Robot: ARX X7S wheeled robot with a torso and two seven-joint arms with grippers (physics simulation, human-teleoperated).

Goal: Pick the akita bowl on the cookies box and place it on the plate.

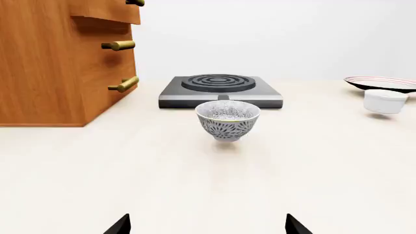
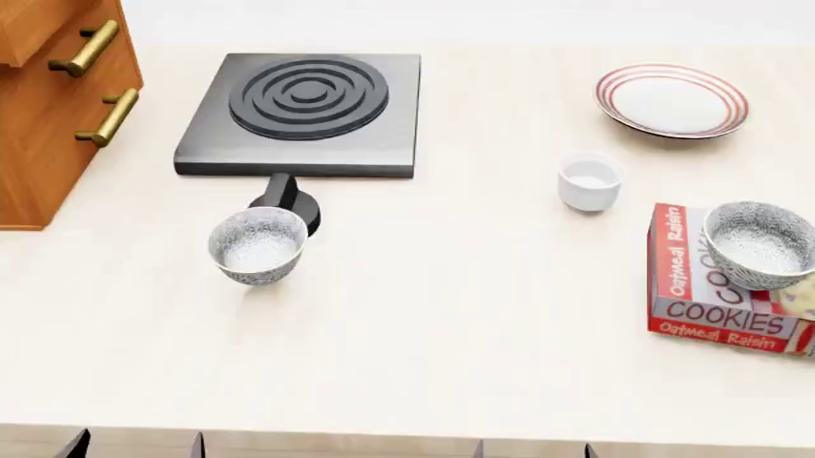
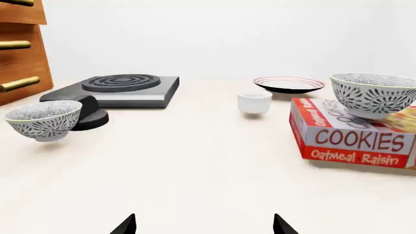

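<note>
From the head camera I see the pale table [image 2: 446, 324] running the full width; at its far left the wooden drawer cabinet [image 2: 52, 105] with brass handles, and beside it the dark stove plate [image 2: 305, 110] with its ringed burner and a black knob [image 2: 286, 200] at the front edge. Next down in size, the cookies box [image 2: 694, 286] lies flat at the right edge, and the plate [image 2: 671, 99] with red rings sits beyond it, well apart. The akita bowl [image 2: 761, 243] I'm after stands upright on the far part of that box; its twin, the second speckled bowl [image 2: 259, 244], stands on the table just in front of the knob, and a small white cup [image 2: 590, 180] rests between box and plate.

My right gripper [image 3: 204, 225] shows only two dark fingertips, spread apart — open, holding nothing; the akita bowl lies ahead of it and off to the right, well clear. The left gripper [image 1: 208, 225] is likewise spread and empty, facing the twin bowl.
</note>
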